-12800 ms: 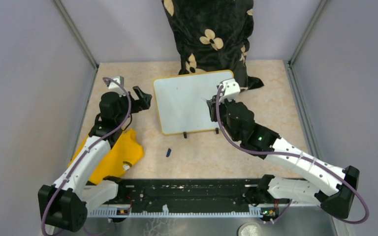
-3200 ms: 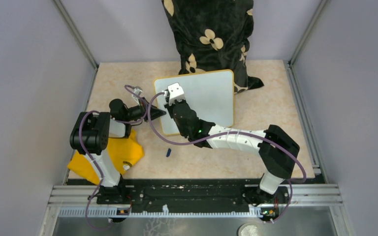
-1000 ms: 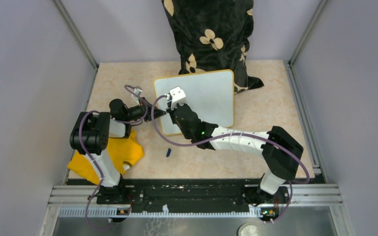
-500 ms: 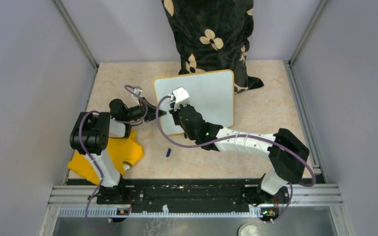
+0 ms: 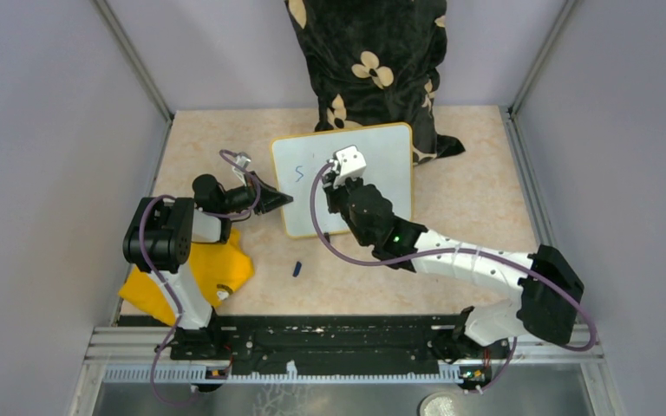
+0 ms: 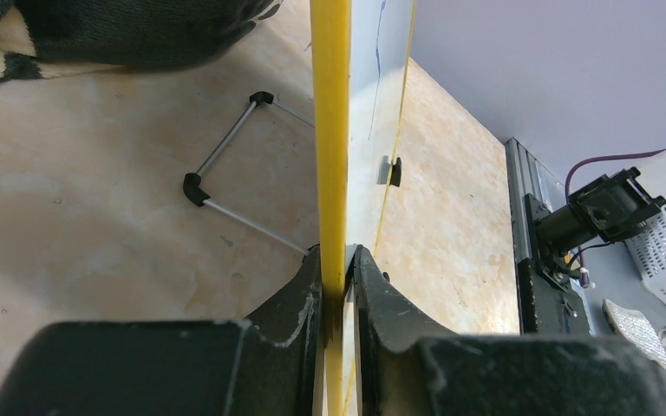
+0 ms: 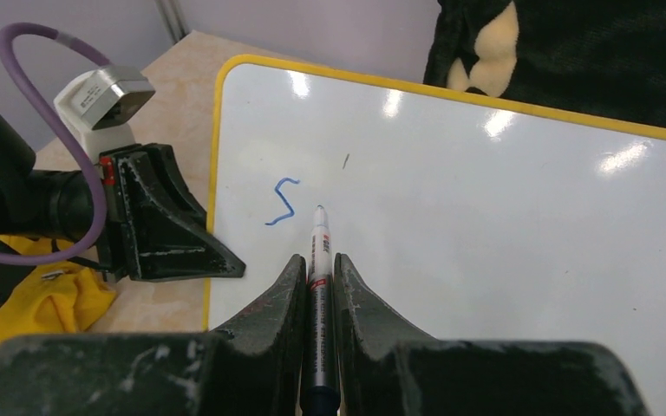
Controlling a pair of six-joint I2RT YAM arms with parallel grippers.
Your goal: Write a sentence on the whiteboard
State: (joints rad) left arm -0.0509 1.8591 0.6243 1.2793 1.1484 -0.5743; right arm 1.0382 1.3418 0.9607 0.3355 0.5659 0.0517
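Observation:
The whiteboard (image 5: 381, 147) stands tilted at the middle of the table, white with a yellow rim (image 6: 330, 130). My left gripper (image 5: 277, 199) is shut on the rim of its left edge (image 6: 338, 257). Of the sentence, a single blue "S" (image 7: 284, 201) shows near the board's upper left (image 5: 297, 174). My right gripper (image 5: 332, 183) hovers over the board just right of that letter, shut (image 7: 317, 260) on a white marker (image 7: 320, 241). The marker's tip points at the board beside the "S"; I cannot tell whether it touches.
A black flowered cloth (image 5: 368, 61) hangs behind the board. A yellow cloth (image 5: 217, 270) lies under the left arm. A small blue cap (image 5: 297, 269) lies in front of the board. The board's wire stand (image 6: 225, 169) rests behind it. Grey walls close both sides.
My right arm has written a blue "S" on the board with the marker. The left gripper has moved in and closed on the board's edge.

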